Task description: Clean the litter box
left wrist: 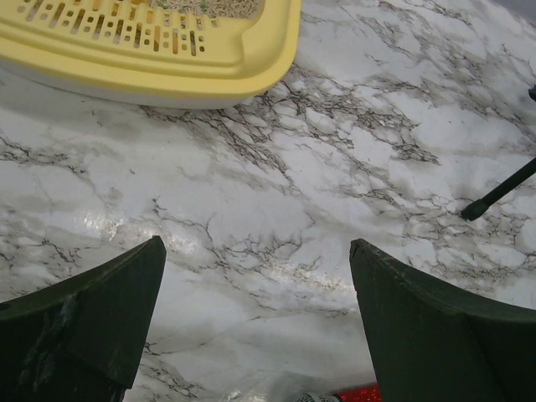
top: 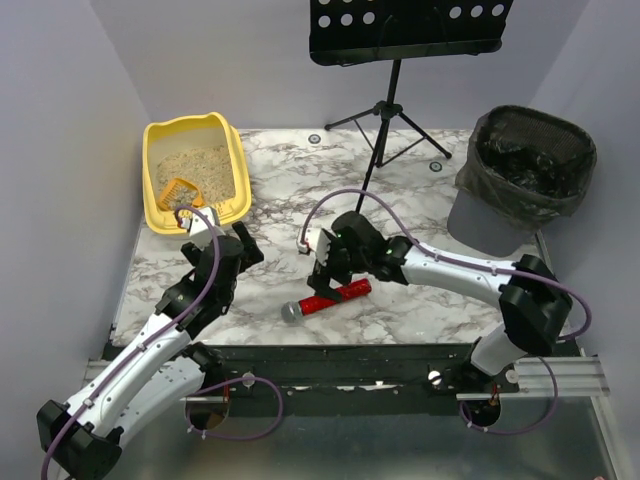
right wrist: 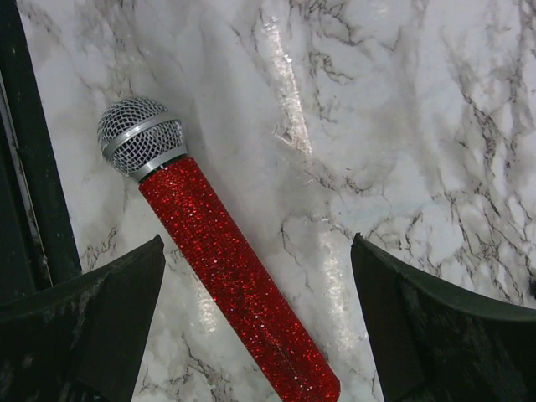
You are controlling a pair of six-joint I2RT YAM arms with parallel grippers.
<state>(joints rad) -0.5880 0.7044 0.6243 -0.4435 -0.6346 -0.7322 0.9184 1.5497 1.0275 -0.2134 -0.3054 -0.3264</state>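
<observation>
Table (top: pixel 420 300) seen from the arms' side, with their bases at 6 o'clock. The litter box (top: pixel 240 185) sits at the 10 o'clock corner, its beige litter (top: pixel 190 160) exposed and an orange scoop (top: pixel 178 192) lying inside, toward the near wall. A grey bin (top: pixel 480 215) with a dark liner stands at 2 o'clock, well apart from the box. A music stand (top: pixel 400 30) rises at 12 o'clock, its legs planted on the far half of the table. A red glitter microphone (top: pixel 325 300) lies flat near 6 o'clock. The left end effector (top: pixel 228 240) hovers just short of the box's near edge with its jaws spread wide and nothing between them; its wrist view shows only bare marble between the fingers and the yellow rim at 11 o'clock. The right end effector (top: pixel 325 280) hangs over the microphone, jaws equally wide and empty, the handle running under the gap without visible contact. Judged from this layout, the cleaning has not visibly begun: the scoop rests in the litter, untouched by either arm, and nothing is in transit toward the bin. Whether the litter holds clumps is too fine to tell, and the bin's contents cannot be made out. What appears to remain is taking up the scoop, sifting the litter, and carrying the waste across to the bin.
</observation>
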